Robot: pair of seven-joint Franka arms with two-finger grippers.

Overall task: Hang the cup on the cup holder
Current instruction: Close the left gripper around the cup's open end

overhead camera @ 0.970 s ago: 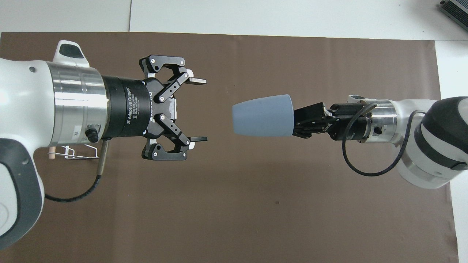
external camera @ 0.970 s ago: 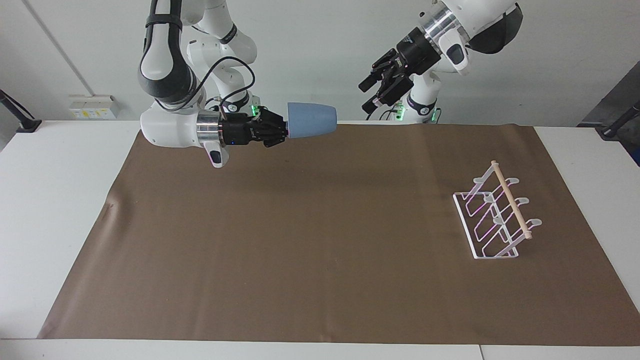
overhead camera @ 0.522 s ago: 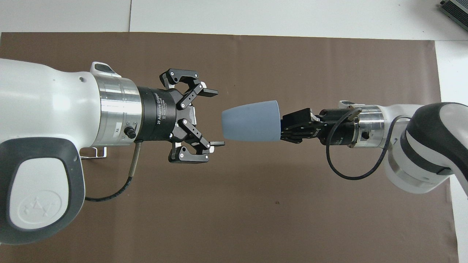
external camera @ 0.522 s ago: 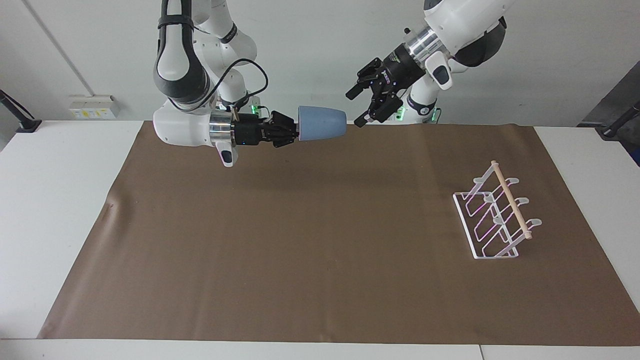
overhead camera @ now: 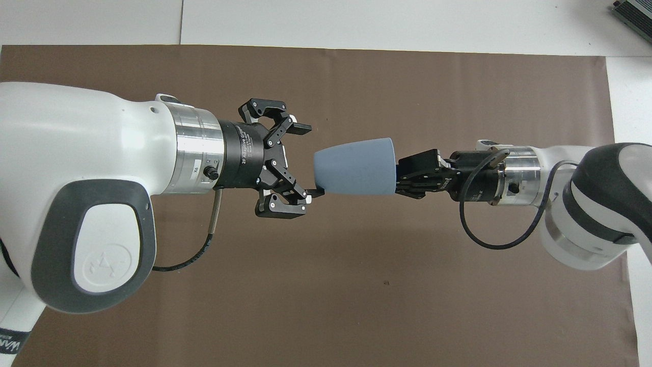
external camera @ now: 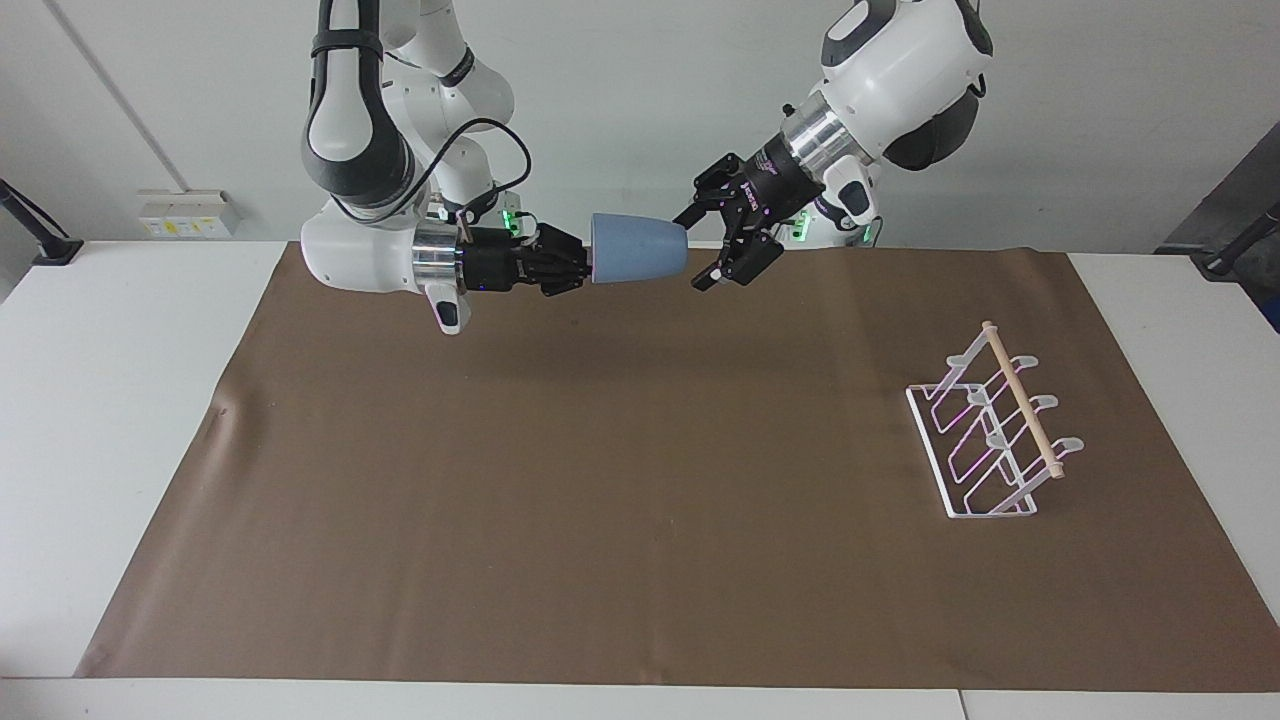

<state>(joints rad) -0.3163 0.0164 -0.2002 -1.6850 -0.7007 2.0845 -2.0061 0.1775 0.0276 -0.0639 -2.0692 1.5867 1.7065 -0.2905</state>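
Since the earlier frame the left gripper [external camera: 703, 246] had been brought down to the cup's [external camera: 638, 249] narrow closed end — its jaws were spread wide, straddling that end without closing on it. The cup was held sideways in the air by the right gripper [external camera: 585, 266], clamped shut on its rim. The cup holder [external camera: 995, 430] was left standing well apart, toward the left arm's end.

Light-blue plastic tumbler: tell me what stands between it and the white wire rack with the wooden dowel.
The open left hand. The light-blue plastic tumbler is held in the air by the shut right hand, with the open left hand at its narrow end. The left hand and arm are between it and the white wire rack.
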